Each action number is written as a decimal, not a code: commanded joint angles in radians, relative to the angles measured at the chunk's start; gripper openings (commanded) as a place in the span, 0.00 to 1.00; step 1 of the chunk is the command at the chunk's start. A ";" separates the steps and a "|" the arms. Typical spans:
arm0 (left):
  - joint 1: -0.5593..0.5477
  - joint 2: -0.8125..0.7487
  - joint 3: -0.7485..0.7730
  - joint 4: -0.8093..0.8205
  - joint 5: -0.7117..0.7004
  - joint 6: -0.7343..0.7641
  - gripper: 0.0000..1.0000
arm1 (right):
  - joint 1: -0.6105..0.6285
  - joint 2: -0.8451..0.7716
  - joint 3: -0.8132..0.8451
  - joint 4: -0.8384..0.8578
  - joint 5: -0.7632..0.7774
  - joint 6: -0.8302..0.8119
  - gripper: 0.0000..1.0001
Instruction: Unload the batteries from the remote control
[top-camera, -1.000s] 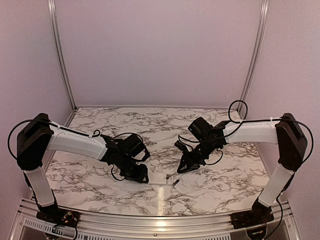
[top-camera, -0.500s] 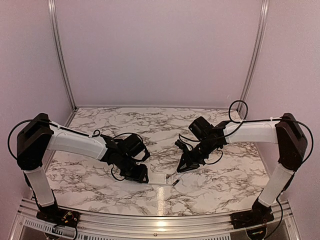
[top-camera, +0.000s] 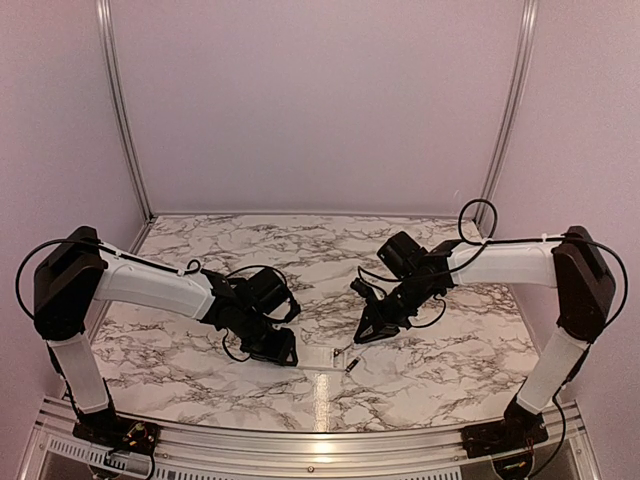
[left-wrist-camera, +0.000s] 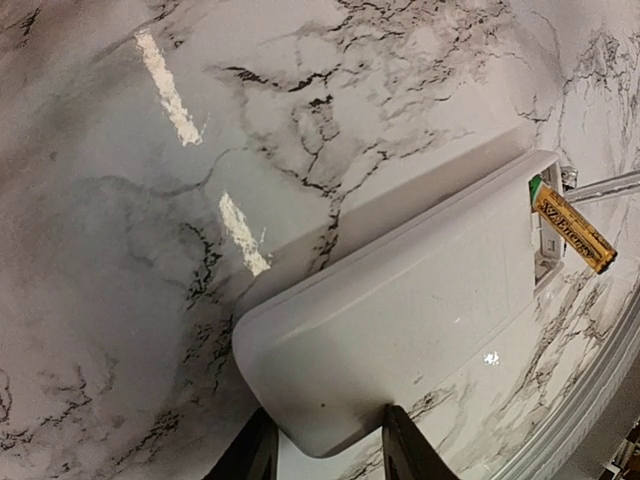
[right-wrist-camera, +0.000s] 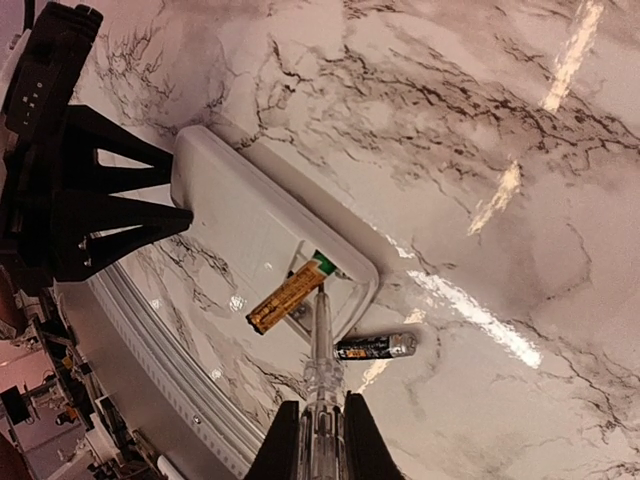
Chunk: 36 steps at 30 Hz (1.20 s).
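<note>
The white remote control (left-wrist-camera: 400, 300) lies flat on the marble table, also in the right wrist view (right-wrist-camera: 240, 215) and the top view (top-camera: 318, 357). My left gripper (left-wrist-camera: 325, 458) is shut on its closed end. The golden-orange battery (right-wrist-camera: 288, 295) sticks out slantwise from the open recess, its green end still at the recess; it also shows in the left wrist view (left-wrist-camera: 572, 228). The dark battery (right-wrist-camera: 372, 347) lies on the table beside the remote's end. My right gripper (right-wrist-camera: 320, 440) is shut on a thin clear-and-metal rod (right-wrist-camera: 320, 340), whose tip touches the golden battery's green end.
The table's metal front rail (right-wrist-camera: 190, 385) runs close to the remote. My left gripper's black fingers (right-wrist-camera: 110, 215) show at the remote's far end in the right wrist view. Pink walls enclose the marble table (top-camera: 320, 260).
My right gripper has shifted very slightly with the rod. The left arm and the remote have not moved.
</note>
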 joint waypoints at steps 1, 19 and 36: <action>-0.011 0.071 -0.038 0.004 -0.025 0.027 0.36 | 0.002 -0.031 0.072 -0.002 0.016 -0.008 0.00; -0.011 0.030 -0.077 0.012 -0.028 0.002 0.36 | 0.001 -0.024 0.175 -0.082 0.051 -0.015 0.00; -0.011 0.010 -0.083 0.022 -0.042 -0.014 0.36 | 0.003 -0.045 0.186 -0.129 0.057 -0.031 0.00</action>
